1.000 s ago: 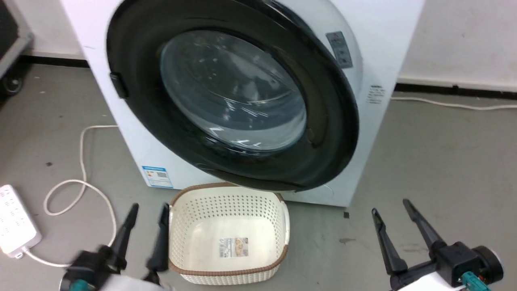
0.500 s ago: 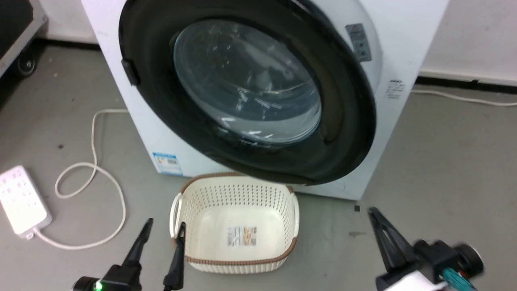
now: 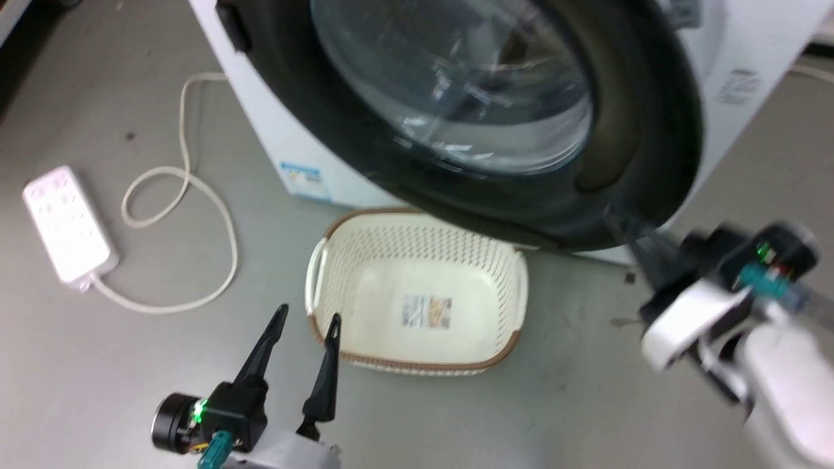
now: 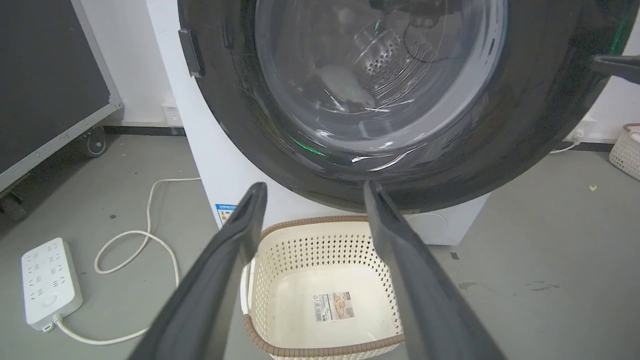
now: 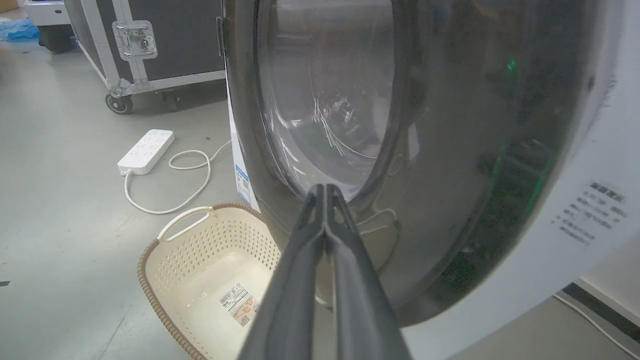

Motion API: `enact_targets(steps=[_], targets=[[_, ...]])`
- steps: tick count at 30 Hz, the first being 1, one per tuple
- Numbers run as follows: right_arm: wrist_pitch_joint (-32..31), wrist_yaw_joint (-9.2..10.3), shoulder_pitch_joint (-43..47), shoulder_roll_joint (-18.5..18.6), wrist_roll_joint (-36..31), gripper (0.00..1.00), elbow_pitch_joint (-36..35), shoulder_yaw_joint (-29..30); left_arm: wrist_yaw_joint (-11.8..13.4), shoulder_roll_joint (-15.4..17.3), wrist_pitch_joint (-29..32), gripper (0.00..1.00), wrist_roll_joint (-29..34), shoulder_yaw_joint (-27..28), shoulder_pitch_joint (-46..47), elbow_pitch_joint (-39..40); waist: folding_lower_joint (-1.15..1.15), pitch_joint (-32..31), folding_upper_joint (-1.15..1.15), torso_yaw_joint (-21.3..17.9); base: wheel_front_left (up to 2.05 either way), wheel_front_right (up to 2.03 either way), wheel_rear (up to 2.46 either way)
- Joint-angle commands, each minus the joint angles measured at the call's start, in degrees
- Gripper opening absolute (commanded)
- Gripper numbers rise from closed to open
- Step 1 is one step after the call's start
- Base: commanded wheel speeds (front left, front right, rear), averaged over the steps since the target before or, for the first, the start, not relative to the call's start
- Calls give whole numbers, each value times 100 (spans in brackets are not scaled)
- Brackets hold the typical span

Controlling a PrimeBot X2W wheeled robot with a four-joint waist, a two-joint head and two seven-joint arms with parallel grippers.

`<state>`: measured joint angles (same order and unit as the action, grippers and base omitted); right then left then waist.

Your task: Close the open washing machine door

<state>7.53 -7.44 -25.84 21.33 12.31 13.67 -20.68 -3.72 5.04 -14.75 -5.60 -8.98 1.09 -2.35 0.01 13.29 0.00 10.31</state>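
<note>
The washing machine door (image 3: 651, 130) is a wide black ring around a bulging glass bowl, and it stands ajar in front of the white washing machine (image 3: 280, 130). Steel drum holes show through the door (image 4: 380, 75) glass. My right gripper (image 3: 625, 231) is blurred, shut and empty. It sits at the door's lower right rim. Whether it touches, I cannot tell. In the right wrist view my right gripper (image 5: 325, 187) points at the door (image 5: 450, 150), beside the washing machine (image 5: 575, 225). My left gripper (image 3: 308, 314) is open and empty, low beside the basket. My left gripper (image 4: 315, 186) faces the door's bottom.
A cream perforated basket (image 3: 456, 247) stands on the floor under the door, with a label inside. A white power strip (image 3: 65, 225) and its looped cable (image 3: 221, 215) lie to the left. A black wheeled case (image 5: 150, 40) stands further left. Bare grey floor lies to the right.
The head camera has dipped and moved closer, so the whole picture shifted. My right gripper went from open to shut and moved across to the door's lower right rim. My left gripper stayed open.
</note>
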Motion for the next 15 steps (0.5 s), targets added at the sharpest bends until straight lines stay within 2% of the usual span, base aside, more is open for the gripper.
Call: enact_targets(steps=[1,10,15], targets=[[-12,-5,-152,49,73,0,55,-25,-22,-20,-25,100,50,-22,88,0,-1,211,0,167,0,0,0],[-175,-5,-1389,479,756,0,940,20,-6,-119,-25,100,88,-123,366,0,-1,591,0,359,0,0,0],[-251,-5,-1959,570,980,0,1423,181,16,-145,-25,100,116,-147,448,23,-1,728,0,392,0,0,0]])
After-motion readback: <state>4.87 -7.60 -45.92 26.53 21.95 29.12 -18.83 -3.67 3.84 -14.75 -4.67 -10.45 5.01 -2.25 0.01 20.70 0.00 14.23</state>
